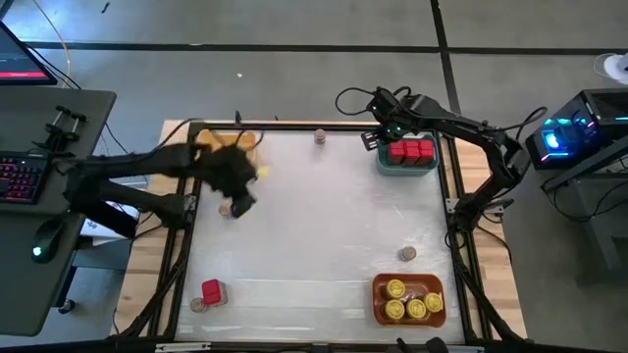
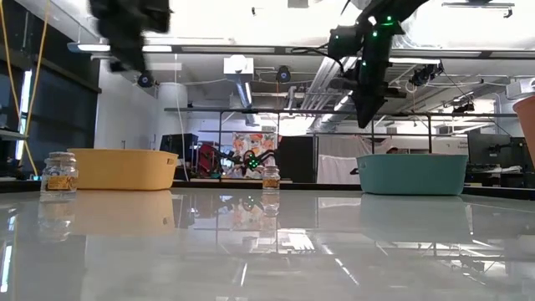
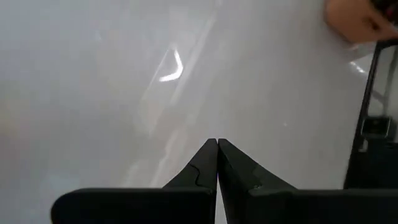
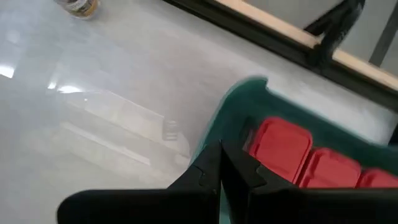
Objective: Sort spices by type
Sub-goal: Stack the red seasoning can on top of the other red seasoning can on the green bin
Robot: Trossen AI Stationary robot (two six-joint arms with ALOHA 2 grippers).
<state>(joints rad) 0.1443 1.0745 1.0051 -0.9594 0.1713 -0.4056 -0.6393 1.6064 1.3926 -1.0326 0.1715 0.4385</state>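
Red boxy tins sit in the teal bin, and one red tin stands at the near left with a tan jar beside it. Yellow-lidded jars fill the orange bin. Other tan jars stand loose on the table: one at the far edge, one at the right, one by my left gripper. My left gripper is shut and empty, raised over the far left. My right gripper is shut and empty, above the teal bin's left rim.
The yellow bin sits at the far left corner, partly under my left arm. A dark frame rail borders the table. The white table's middle holds nothing. In the low view the right gripper hangs well above the teal bin.
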